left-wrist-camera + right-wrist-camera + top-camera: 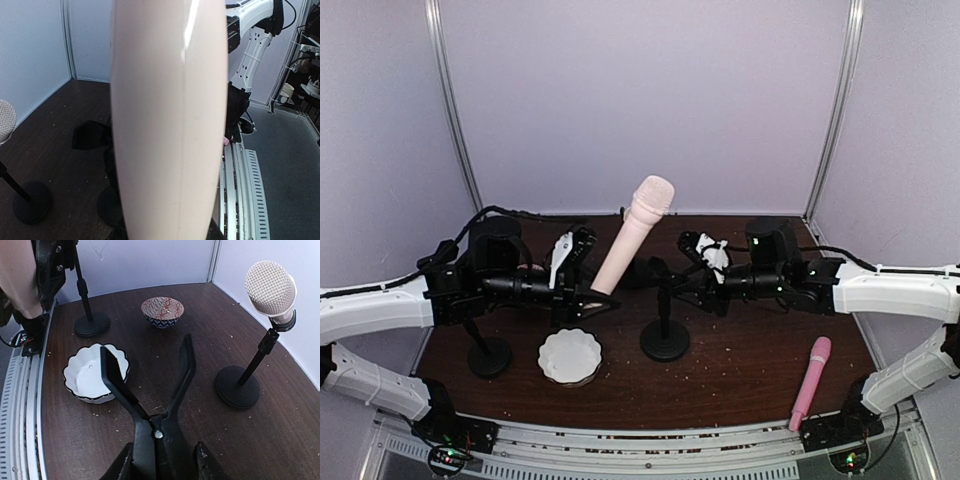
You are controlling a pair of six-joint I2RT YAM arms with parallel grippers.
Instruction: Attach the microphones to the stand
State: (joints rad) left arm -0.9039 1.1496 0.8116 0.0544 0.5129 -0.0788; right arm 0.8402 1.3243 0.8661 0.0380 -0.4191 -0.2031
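The left gripper (585,275) clenches the lower end of a cream-peach microphone (632,235), which tilts up over the middle of the table (740,365) — head uppermost. The right gripper (161,457) pinches the neck of the forked clip (122,387) on the centre stand (665,338). A pink microphone (810,383) lies flat by the right front edge — untouched.

On my left wrist feed the cream microphone (167,120) sits so close that it blurs. It runs off the top and bottom edges and hides the left fingers almost entirely. A mesh microphone head (5,120) is halved by that feed's left edge. On the right wrist feed, the bottom edge cuts off the right fingers (125,462) beside the black clip (150,425), so I can't judge their grip.
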